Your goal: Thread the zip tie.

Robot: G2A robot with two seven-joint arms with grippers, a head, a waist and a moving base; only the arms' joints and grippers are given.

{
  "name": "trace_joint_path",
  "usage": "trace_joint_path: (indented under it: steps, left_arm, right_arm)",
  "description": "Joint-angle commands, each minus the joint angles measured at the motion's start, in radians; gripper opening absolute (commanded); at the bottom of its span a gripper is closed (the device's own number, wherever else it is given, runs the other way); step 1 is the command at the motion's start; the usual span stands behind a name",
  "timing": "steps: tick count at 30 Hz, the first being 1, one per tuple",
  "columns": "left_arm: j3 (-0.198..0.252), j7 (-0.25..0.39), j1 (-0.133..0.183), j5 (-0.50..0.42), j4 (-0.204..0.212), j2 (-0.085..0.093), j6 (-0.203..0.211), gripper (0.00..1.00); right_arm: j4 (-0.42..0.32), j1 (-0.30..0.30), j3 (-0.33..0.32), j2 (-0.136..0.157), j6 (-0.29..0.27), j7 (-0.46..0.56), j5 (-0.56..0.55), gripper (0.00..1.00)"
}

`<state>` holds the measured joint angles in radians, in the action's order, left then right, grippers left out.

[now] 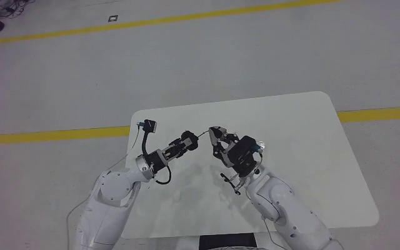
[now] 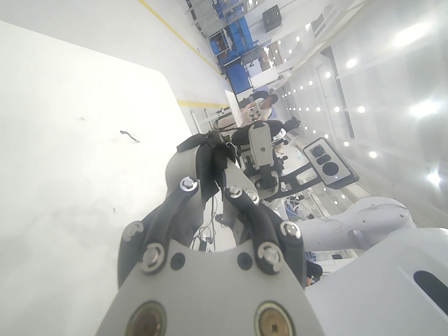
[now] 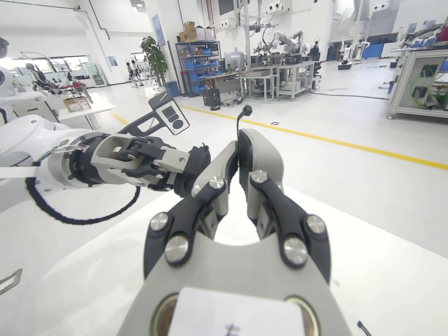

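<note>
Zip tie, a thin black strap, stands up out of the right jaws. They are closed tight on it, with the ribbed fingers pressed flat against either side of the strap. The tie's small blocky head sits at its upper end, clear of the grip, on a short length that curves slightly.

In the top view the tie shows as a fine line bridging the gap between the two arms. It is held in the air above the counter and does not touch it.

At the tie's other end are the left jaws, also closed, with their black-covered fingertips brought together where the strap ends. In the left wrist view the strap itself is hidden between them, so how much of it they hold cannot be made out. From the right wrist view, those black tips sit just beside the tie, close against the outside of one right finger.

Below the tie the white counter spreads out on all sides. Well apart from the tie, a small black scrap lies flat on the counter, too small to tell what it is. Farther from the tie, past the counter's far edge, a yellow stripe runs across the grey floor
</note>
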<state>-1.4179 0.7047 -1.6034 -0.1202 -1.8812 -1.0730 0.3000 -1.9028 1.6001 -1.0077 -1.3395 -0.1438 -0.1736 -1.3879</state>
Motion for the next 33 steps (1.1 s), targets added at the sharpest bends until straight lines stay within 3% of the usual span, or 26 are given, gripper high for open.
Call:
trace_joint_path:
  steps: [1,33]
  left_arm:
    - [0.0,0.0,0.0,0.0,0.0,0.0,0.0,0.0]
    - [0.0,0.0,0.0,0.0,0.0,0.0,0.0,0.0]
  right_arm:
    - [0.0,0.0,0.0,0.0,0.001,-0.001,-0.001,0.0]
    - [0.023,-0.021,0.025,0.002,0.004,0.023,-0.003,0.0]
